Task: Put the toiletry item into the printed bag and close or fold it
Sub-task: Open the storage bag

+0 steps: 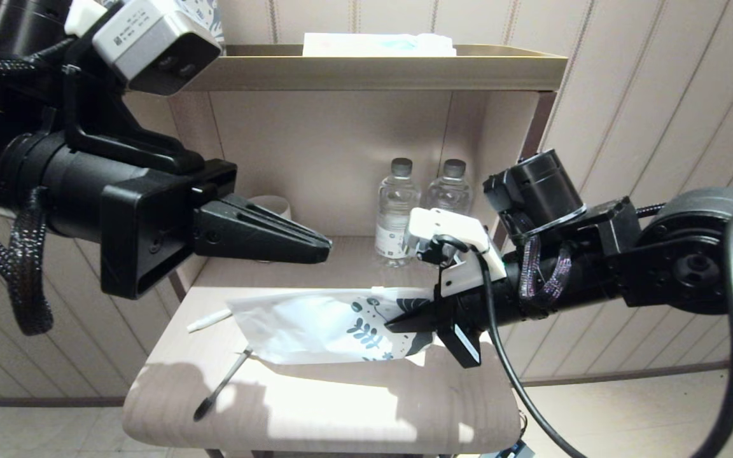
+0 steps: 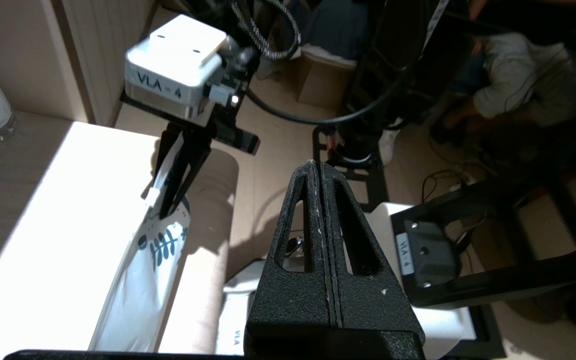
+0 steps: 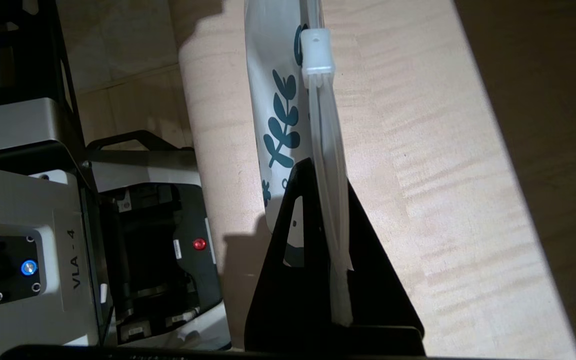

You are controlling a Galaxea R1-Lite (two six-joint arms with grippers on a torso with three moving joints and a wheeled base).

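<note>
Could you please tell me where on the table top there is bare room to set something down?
The front strip of the table is bare, between the printed bag and the front edge, right of the black toothbrush. It is crowded further back: right gripper clamps the bag's printed end, a white stick lies left, two water bottles stand behind.
</note>
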